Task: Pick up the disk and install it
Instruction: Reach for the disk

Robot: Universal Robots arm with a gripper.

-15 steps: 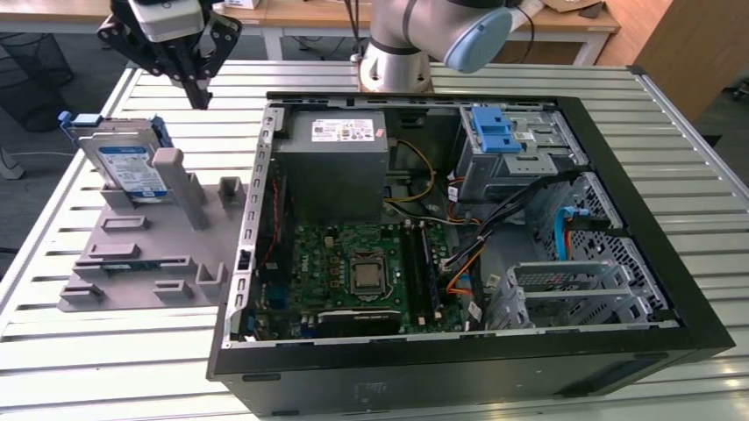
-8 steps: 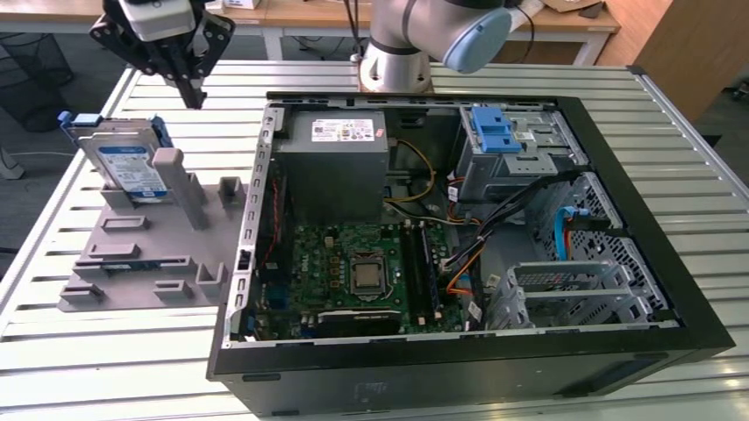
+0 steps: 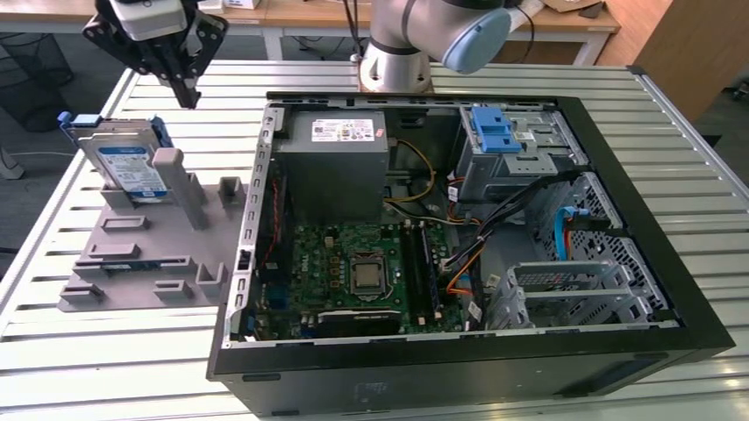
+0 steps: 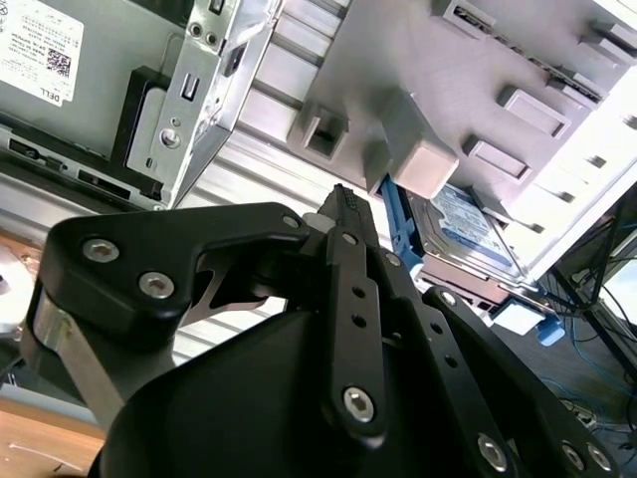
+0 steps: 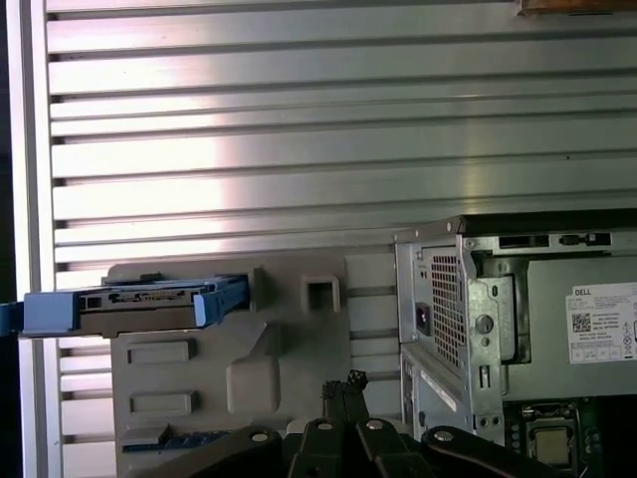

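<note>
The disk (image 3: pixel 126 167) is a silver drive with a blue-and-white label and a blue carrier frame. It stands on edge in a grey holder (image 3: pixel 140 254) on the table, at the exterior view's left. My gripper (image 3: pixel 185 98) hangs above and a little behind it, apart from it, fingers pointing down and shut on nothing. In the first wrist view the disk (image 5: pixel 149 299) shows edge-on beyond the shut gripper (image 5: pixel 343 383). In the second wrist view the gripper (image 4: pixel 340 194) points toward the holder, with the disk (image 4: pixel 463 224) behind a grey post.
An open computer case (image 3: pixel 655 351) lies on the slatted metal table, to the holder's right. Inside are a grey power-supply box (image 3: pixel 333 162), the motherboard (image 3: pixel 363 263), a drive bay with a blue latch (image 3: pixel 497 132) and a metal cage (image 3: pixel 574 289). The arm's base (image 3: pixel 395 61) stands behind the case.
</note>
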